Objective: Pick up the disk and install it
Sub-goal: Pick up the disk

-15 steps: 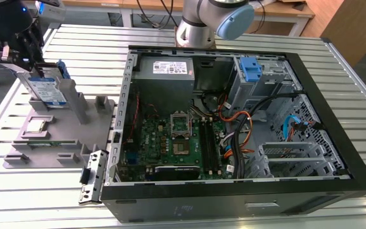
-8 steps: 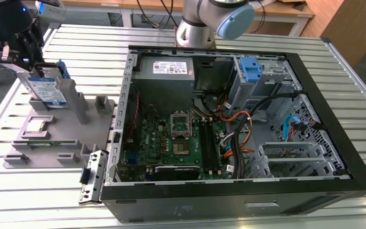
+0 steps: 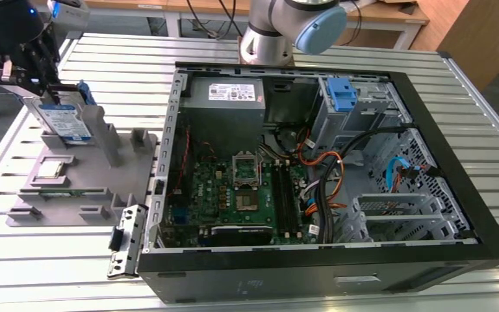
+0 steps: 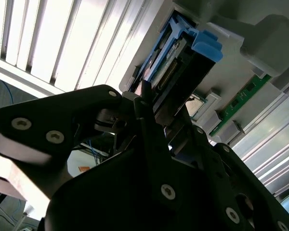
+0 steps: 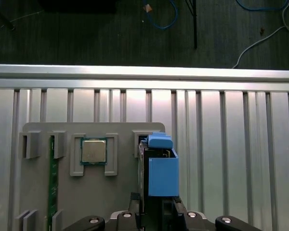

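The disk (image 3: 65, 122), silver with a blue-and-white label and blue rails, stands on edge in a slot of the grey holder (image 3: 111, 146) at the exterior view's left. My gripper (image 3: 43, 90) is at the disk's upper end, shut on it. In the second wrist view the black fingers (image 4: 145, 108) clamp the end of the disk (image 4: 180, 57). In the first wrist view the disk's blue rail (image 5: 162, 168) sits just beyond my gripper (image 5: 156, 211), and its lower part is hidden in the slot.
The open computer case (image 3: 457, 162) lies at the exterior view's right, with a grey power-supply box (image 3: 225, 95), a blue latch (image 3: 342, 95) on the drive cage, and loose cables. The holder also carries a processor chip (image 5: 93, 151) and a memory stick (image 5: 51, 178). A slatted metal table (image 3: 483, 84) lies underneath.
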Action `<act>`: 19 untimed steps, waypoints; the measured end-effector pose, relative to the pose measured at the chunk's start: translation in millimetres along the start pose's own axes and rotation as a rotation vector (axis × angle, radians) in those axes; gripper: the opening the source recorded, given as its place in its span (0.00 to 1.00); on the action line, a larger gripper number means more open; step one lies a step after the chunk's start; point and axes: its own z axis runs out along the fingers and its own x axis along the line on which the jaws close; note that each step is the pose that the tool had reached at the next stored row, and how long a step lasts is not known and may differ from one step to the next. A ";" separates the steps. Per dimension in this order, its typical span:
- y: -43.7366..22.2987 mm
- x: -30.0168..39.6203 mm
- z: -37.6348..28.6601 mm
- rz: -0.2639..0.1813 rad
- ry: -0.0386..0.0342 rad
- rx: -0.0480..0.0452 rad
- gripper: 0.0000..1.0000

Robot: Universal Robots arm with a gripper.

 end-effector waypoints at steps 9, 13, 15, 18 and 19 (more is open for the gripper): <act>0.0 0.0 -0.3 0.001 0.0234 0.0004 0.35; 0.0 0.0 -0.2 0.001 0.0258 0.0005 0.35; 0.0 -0.1 -0.3 0.002 0.0368 0.0006 0.35; 0.0 0.0 -0.2 0.003 0.0470 0.0009 0.35; 0.0 0.1 -0.3 0.003 0.0472 0.0009 0.35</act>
